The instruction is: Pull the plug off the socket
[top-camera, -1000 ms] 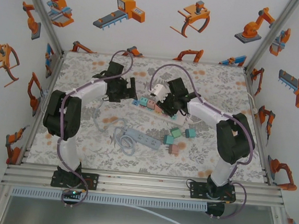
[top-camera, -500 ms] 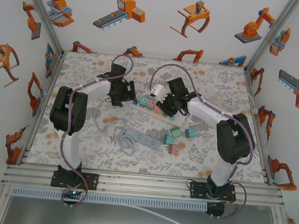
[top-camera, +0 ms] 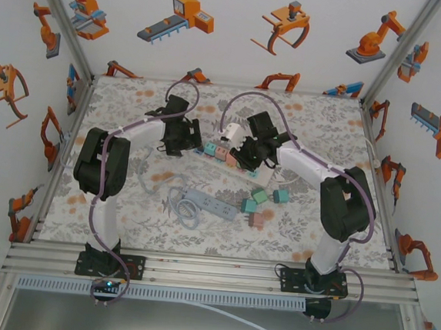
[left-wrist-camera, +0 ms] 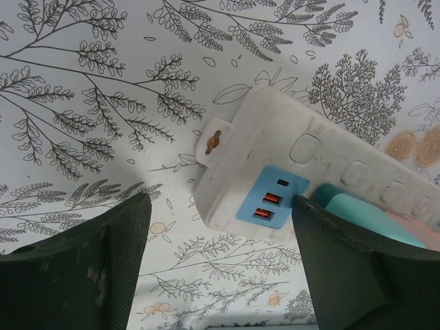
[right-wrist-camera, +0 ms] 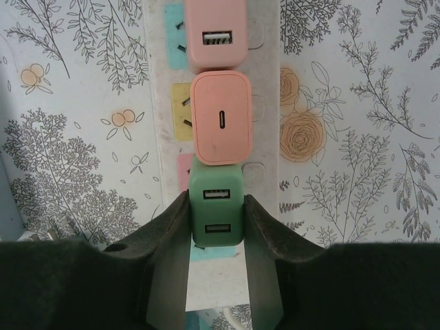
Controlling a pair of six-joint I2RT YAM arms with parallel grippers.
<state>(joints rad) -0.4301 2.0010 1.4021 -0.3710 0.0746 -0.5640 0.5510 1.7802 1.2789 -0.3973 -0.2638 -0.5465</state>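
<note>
The left arm has folded in: its elbow sits closer to the middle of the worktop (top-camera: pixel 325 120) than a second ago, and the left gripper (left-wrist-camera: pixel 220 206) has narrowed from wide to about three-quarters spread. The right arm has barely shifted.

The left fingers (left-wrist-camera: pixel 103 268) straddle the end of the white power strip (left-wrist-camera: pixel 254 144) without clamping it. One pad stands clear of the casing and the other is close beside it, near a teal plug (left-wrist-camera: pixel 371 213). That end carries a blue USB panel (left-wrist-camera: pixel 271 196) with two orange ports.

The right gripper (right-wrist-camera: pixel 216 203) is clenched on the green plug (right-wrist-camera: pixel 217 220), one pad (right-wrist-camera: pixel 168 240) against each side. The green plug is a square two-port USB charger, seated in the strip, which lies toward the worktop's far edge, about midway between its side edges. Just beyond it along the strip sit a pink USB-C charger (right-wrist-camera: pixel 220 117) and a pink USB-A charger (right-wrist-camera: pixel 215 34), touching one another.

Nearer the front edge lie a grey-blue power strip (top-camera: pixel 209 204) and several loose plugs (top-camera: pixel 260 195).
</note>
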